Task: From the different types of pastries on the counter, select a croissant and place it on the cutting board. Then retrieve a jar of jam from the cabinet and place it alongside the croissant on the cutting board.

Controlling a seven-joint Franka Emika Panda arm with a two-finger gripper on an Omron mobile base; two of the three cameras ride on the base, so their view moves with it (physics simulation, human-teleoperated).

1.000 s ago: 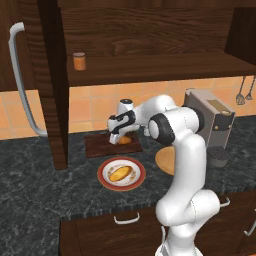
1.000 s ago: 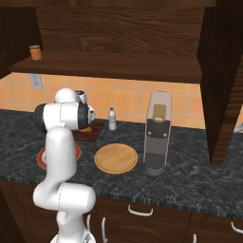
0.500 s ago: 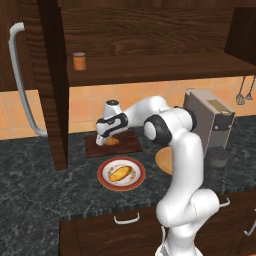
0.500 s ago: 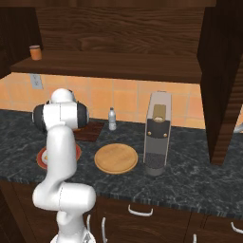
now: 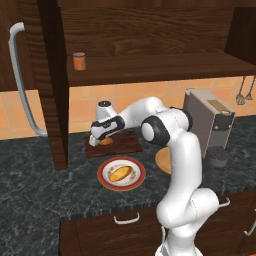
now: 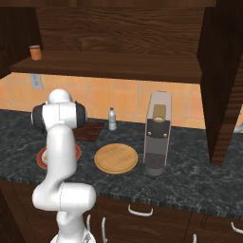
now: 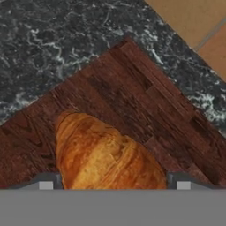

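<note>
croissant [image 7: 103,152] is held just over the cutting board [image 7: 145,106] | gripper [image 7: 112,181] jaws closed on it, one each side, squeezing | jar of jam [image 5: 79,61] sits high up on the cabinet shelf, to the left

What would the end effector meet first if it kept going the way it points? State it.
The cutting board, just under the croissant held between the end effector's fingertips. It sits close ahead, though exact depth is unclear.

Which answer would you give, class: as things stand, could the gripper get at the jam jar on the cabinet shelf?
Not yet. The jar stands alone near the shelf's front edge, the cabinet door is swung open, but the gripper is closed on the croissant, low over the cutting board. Actual reach is uncertain.
</note>
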